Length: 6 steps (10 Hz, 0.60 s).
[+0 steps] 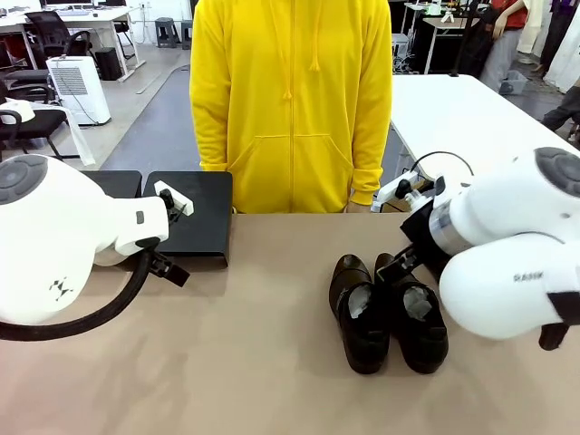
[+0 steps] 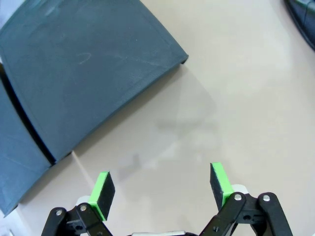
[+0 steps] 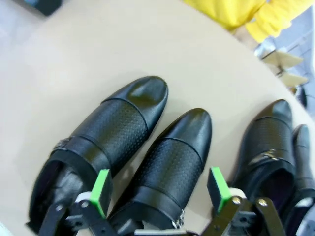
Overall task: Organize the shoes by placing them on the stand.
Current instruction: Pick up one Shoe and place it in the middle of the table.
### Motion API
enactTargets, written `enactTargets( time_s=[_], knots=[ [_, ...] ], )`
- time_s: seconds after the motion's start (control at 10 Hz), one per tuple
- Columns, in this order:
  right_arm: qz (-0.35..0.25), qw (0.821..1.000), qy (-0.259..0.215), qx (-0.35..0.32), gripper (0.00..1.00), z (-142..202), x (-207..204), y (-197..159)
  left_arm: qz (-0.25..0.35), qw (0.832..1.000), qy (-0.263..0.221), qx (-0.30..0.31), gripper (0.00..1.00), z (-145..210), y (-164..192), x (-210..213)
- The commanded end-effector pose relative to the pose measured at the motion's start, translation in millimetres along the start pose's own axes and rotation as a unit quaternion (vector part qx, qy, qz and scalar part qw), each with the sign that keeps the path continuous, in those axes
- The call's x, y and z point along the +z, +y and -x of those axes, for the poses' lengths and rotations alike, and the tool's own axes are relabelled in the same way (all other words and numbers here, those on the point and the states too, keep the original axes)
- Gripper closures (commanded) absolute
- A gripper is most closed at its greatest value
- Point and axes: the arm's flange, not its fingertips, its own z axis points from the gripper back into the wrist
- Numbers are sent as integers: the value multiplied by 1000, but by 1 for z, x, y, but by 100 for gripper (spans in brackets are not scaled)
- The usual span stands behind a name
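L hand (image 2: 161,187) wide open, empty, over table (image 2: 241,98) nr stand (image 2: 83,73); R hand (image 3: 160,188) wide open, empty, above shoes (image 3: 173,156).

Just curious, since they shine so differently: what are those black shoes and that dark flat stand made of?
The shoes look like black leather, perhaps imitation: glossy smooth toes catch the light, with a finely dimpled band behind them. The stand looks like matte dark sheet metal or plastic, I cannot tell which: faint scuffs, a downturned edge.
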Motion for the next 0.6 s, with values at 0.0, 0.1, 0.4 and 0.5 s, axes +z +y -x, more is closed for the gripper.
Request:
enactTargets(
  time_s=[0.0,0.1,0.4,0.5],
  knots=[
    [-48,998,-27,-36,0,18,60,-46,2,1000,-24,19,0,5,31,43],
    [-82,994,-50,-52,0,30,91,-67,30,999,-26,30,0,9,49,62],
    [-185,979,-62,-58,0,71,135,-109,124,991,-28,51,0,26,87,111],
    [-206,975,-55,-58,0,86,143,-119,150,987,-33,54,0,36,95,122]
  ],
)
